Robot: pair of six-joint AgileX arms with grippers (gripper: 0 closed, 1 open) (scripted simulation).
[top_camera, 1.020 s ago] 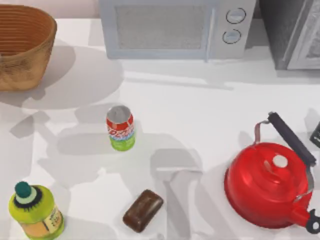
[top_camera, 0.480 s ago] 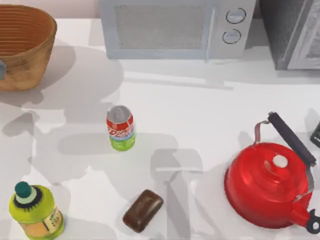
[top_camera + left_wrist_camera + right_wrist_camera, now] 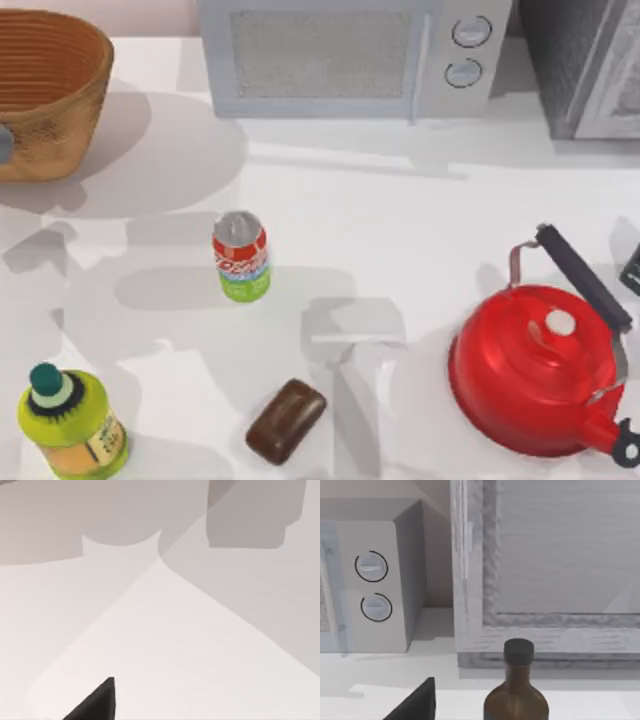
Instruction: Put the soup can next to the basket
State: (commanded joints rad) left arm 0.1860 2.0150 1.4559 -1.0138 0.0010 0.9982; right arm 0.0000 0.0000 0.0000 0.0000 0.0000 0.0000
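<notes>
White tabletop (image 3: 400,230) with a microwave (image 3: 350,55) along the back edge. Going left to right: the basket (image 3: 45,90) sits in the back-left corner, a yellow-green bottle (image 3: 70,425) stands at the front-left corner, and the soup can (image 3: 241,256) stands upright left of centre, well apart from the basket. A brown soap bar (image 3: 287,420) lies near the front edge, and a red kettle (image 3: 540,370) is at the front right. The right wrist view shows a brown bottle (image 3: 516,690) in front of a grey cabinet (image 3: 545,555). Can't tell whether either gripper's jaws are open or closed.
</notes>
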